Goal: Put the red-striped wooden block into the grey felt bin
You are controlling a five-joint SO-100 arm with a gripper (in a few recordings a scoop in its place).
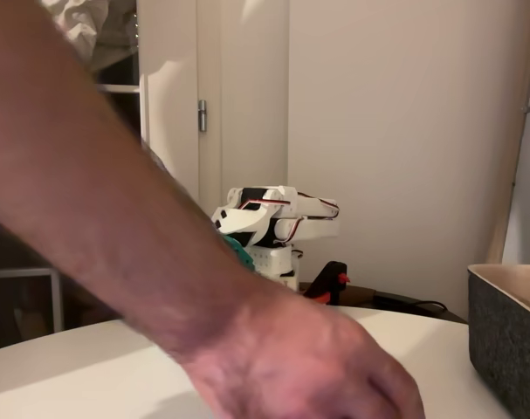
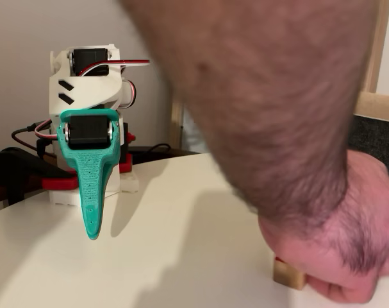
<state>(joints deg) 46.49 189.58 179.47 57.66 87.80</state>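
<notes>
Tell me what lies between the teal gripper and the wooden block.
In a fixed view, bare white table lies between the gripper and the wooden block; a person's hand covers the block from above.

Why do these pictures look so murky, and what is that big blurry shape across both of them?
In both fixed views it is a person's arm, too close to the lens to be sharp. In one fixed view the hand casts a soft shadow over the table, while the teal gripper stays crisp.
</notes>
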